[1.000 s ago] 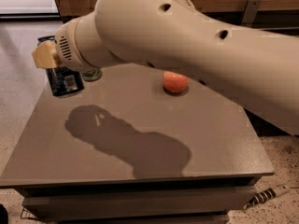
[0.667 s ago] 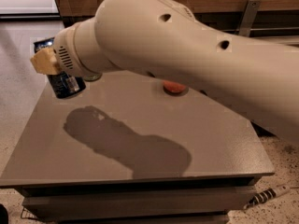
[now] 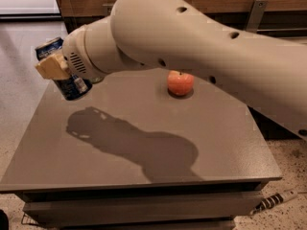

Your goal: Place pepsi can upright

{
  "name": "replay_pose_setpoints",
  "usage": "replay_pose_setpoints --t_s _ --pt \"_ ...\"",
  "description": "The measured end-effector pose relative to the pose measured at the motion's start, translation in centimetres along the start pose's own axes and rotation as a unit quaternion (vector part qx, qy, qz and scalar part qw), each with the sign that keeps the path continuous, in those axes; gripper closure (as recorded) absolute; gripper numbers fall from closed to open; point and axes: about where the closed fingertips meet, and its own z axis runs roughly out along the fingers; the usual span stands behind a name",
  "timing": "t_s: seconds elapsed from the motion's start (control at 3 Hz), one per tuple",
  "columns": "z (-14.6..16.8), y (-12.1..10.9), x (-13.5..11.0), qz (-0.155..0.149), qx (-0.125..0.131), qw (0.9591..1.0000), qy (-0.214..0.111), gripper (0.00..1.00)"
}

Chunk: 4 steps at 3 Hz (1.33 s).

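Observation:
The pepsi can, dark blue with a silver top, hangs slightly tilted over the far left corner of the grey table. My gripper is at the end of the big beige arm and is shut on the can. One tan finger pad lies across the can's side. The can's bottom is clearly above the table top and does not touch it.
A red-orange apple sits on the table at the far middle. The arm's shadow falls across the table's middle. A wooden wall runs behind, speckled floor lies to the left, and a cable lies at the lower right.
The arm has turned a little, uncovering the apple. The can stays in the gripper at the table's far left corner, more in view.

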Motion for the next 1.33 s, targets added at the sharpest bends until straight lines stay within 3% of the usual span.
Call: replay_pose_setpoints --t_s 0.33,0.67,1.0,1.33 --pt "0.2 -0.9 0.6 -0.006 -0.042 0.9991 -0.009 1.0" --pt "0.9 -1.7 2.6 -0.004 -0.091 0.9956 -0.025 1.0" --pt "1.3 -2.1 3.9 -0.002 -0.118 0.9925 -0.033 1.0" --pt "1.9 -1.6 5.7 0.012 -0.142 0.9879 -0.063 1.0"
